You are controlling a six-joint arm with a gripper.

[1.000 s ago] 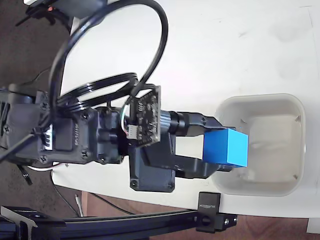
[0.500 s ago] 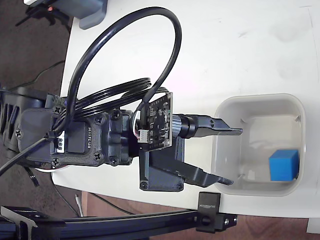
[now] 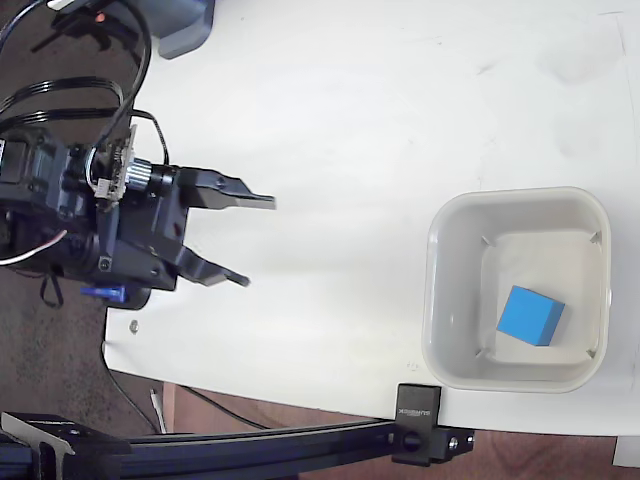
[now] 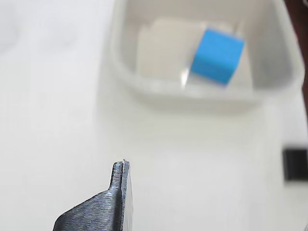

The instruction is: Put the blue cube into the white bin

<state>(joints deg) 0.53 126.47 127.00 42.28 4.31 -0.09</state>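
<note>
Resting on the floor of the white bin (image 3: 516,287), the blue cube (image 3: 531,315) sits toward the bin's lower right in the fixed view, turned a little askew. The gripper (image 3: 260,240) is well apart from it at the left edge of the table (image 3: 380,120), its two fingers spread and holding nothing.

From the wrist view, one dark fingertip (image 4: 120,185) juts up at the bottom edge — the other is out of frame — while the cube (image 4: 216,55) shows blurred inside the bin (image 4: 125,67) beyond.

By its looks the cube is light, stiff and matte, with sharp edges; two opposite flat faces would give the surest hold. The task appears finished.
</note>
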